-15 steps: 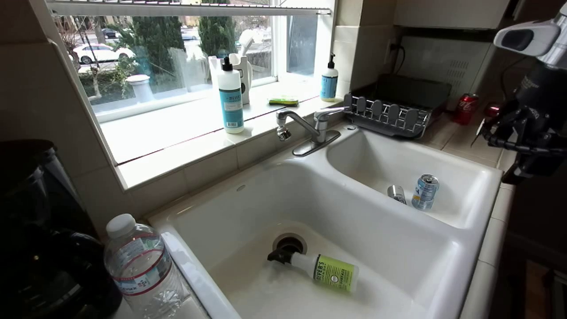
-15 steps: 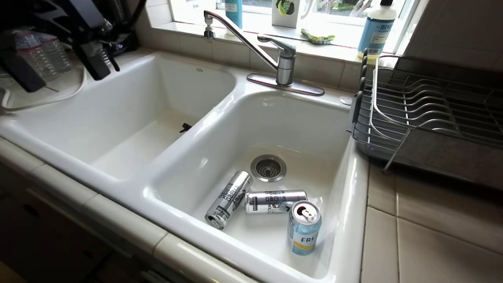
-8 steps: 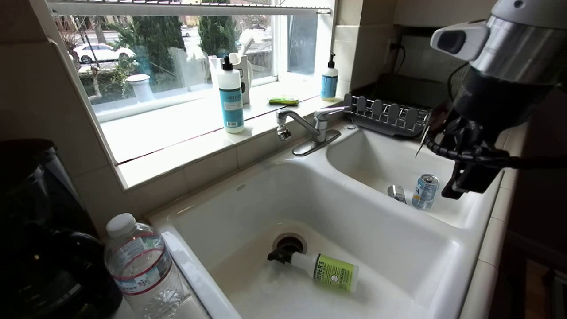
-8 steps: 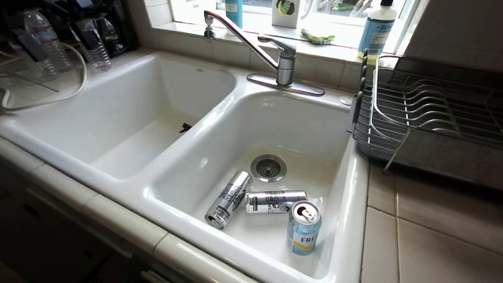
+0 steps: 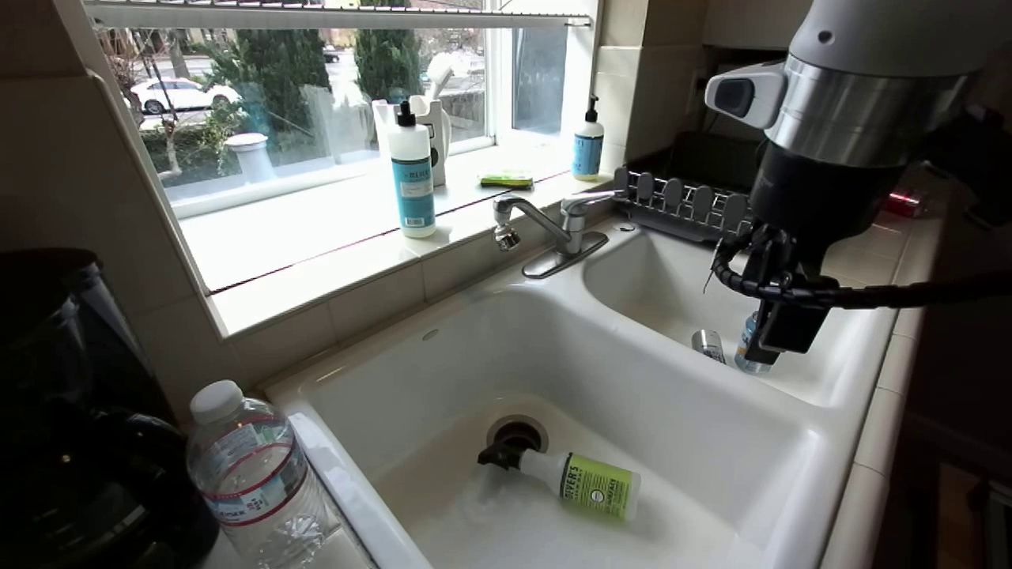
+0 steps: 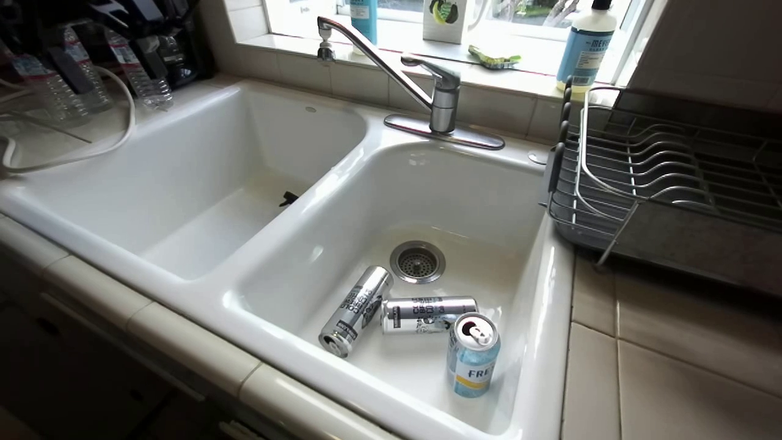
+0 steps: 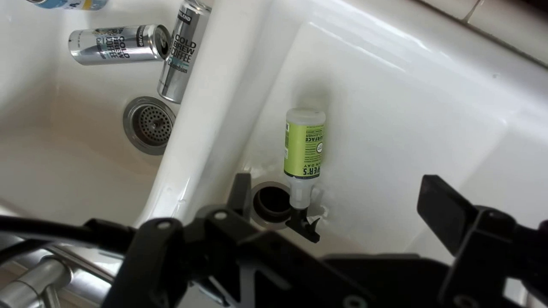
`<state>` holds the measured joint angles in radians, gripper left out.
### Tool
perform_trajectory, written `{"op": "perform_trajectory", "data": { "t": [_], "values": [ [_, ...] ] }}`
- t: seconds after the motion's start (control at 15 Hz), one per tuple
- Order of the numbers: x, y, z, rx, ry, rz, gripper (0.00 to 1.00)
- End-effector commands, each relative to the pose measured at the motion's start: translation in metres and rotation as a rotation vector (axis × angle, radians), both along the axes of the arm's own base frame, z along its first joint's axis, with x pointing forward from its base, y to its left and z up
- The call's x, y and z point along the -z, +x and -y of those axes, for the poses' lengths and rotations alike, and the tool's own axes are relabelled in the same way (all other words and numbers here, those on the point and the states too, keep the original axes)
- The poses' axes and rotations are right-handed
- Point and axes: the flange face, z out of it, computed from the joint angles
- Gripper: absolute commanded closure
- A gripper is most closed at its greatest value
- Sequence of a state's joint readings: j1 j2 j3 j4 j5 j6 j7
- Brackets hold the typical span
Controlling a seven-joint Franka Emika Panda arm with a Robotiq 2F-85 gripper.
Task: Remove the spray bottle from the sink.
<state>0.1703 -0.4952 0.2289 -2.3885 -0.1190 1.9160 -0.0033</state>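
Note:
The spray bottle (image 5: 598, 486) lies on its side on the floor of the sink's larger basin (image 5: 474, 356). It has a yellow-green label and a black trigger head beside the dark drain. In the wrist view the bottle (image 7: 305, 149) shows whole, with its head toward my gripper. In an exterior view only its black head (image 6: 288, 198) shows past the divider. My gripper (image 7: 336, 196) is wide open and empty, held above the sink, with the bottle's head seen between its fingers but apart from them. The gripper also shows in both exterior views (image 5: 779, 348) (image 6: 110, 64).
A chrome faucet (image 5: 553, 229) stands behind the divider. The smaller basin holds silver cans (image 6: 356, 311) and a blue can (image 6: 473, 354). A dish rack (image 6: 629, 159) stands beside it. A clear water bottle (image 5: 257, 482) stands by the larger basin; a blue bottle (image 5: 413, 182) stands on the sill.
My arm has moved in over the sink, leftward in an exterior view. The gripper is farther over the sink than a second ago. The spray bottle has not moved.

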Motion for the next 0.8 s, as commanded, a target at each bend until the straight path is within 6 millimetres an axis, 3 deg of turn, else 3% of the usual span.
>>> {"op": "perform_trajectory", "data": {
  "t": [0.0,0.4,0.73],
  "values": [
    [-0.002,0.0,0.0,0.0,0.0,0.002,0.0],
    [0.041,0.04,-0.042,0.03,0.095,0.016,0.0],
    [0.089,0.079,-0.068,0.132,0.138,-0.001,0.0]
  ]
}}
